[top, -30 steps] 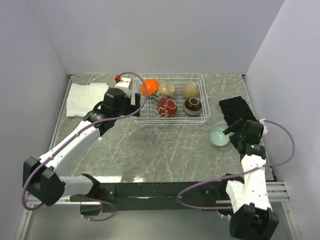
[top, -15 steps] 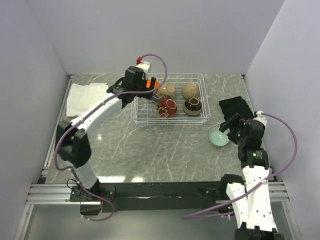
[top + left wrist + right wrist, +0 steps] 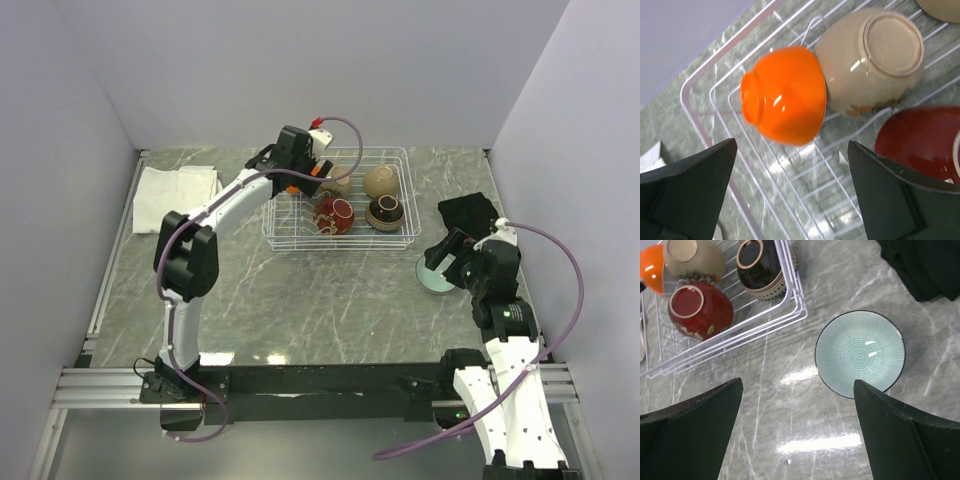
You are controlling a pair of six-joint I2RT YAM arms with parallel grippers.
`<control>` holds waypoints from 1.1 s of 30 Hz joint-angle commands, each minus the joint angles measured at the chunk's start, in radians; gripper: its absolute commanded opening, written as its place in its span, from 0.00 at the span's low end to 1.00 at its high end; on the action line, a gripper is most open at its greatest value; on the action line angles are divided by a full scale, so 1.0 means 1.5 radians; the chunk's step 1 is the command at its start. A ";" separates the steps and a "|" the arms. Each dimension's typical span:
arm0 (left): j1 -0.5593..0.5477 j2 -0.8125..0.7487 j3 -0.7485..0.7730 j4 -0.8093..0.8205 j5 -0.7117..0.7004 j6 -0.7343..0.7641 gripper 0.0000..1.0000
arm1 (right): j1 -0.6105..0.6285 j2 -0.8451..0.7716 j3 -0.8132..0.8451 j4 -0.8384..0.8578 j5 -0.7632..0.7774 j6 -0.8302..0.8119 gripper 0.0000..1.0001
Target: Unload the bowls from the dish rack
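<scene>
The white wire dish rack (image 3: 345,247) stands at the back middle of the table. It holds an orange bowl (image 3: 785,95) on its side, two tan bowls (image 3: 335,180) (image 3: 380,181), a dark red patterned bowl (image 3: 333,214) and a black-brown bowl (image 3: 385,211). My left gripper (image 3: 300,165) hangs open over the rack's far left corner, its jaws wide just short of the orange bowl and touching nothing. A pale green bowl (image 3: 860,354) sits upright on the table right of the rack. My right gripper (image 3: 798,385) hovers open above it, empty.
A folded white cloth (image 3: 175,195) lies at the back left. A black cloth (image 3: 470,215) lies at the right, just behind the pale green bowl. Grey walls close in the table on three sides.
My left arm has swung from the rack's left side to over its far left corner, above the orange bowl. My right gripper has shifted over the pale green bowl, still open.
</scene>
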 commanded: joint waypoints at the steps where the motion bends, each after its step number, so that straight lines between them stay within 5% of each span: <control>1: 0.013 0.043 0.081 -0.006 0.033 0.041 0.99 | 0.013 0.010 0.031 0.029 -0.023 -0.018 1.00; 18: 0.046 0.146 0.171 -0.029 0.139 0.027 0.99 | 0.014 0.026 0.020 0.054 -0.046 -0.029 1.00; 33: 0.045 0.164 0.159 0.000 0.104 0.008 0.93 | 0.014 0.026 0.006 0.062 -0.056 -0.022 1.00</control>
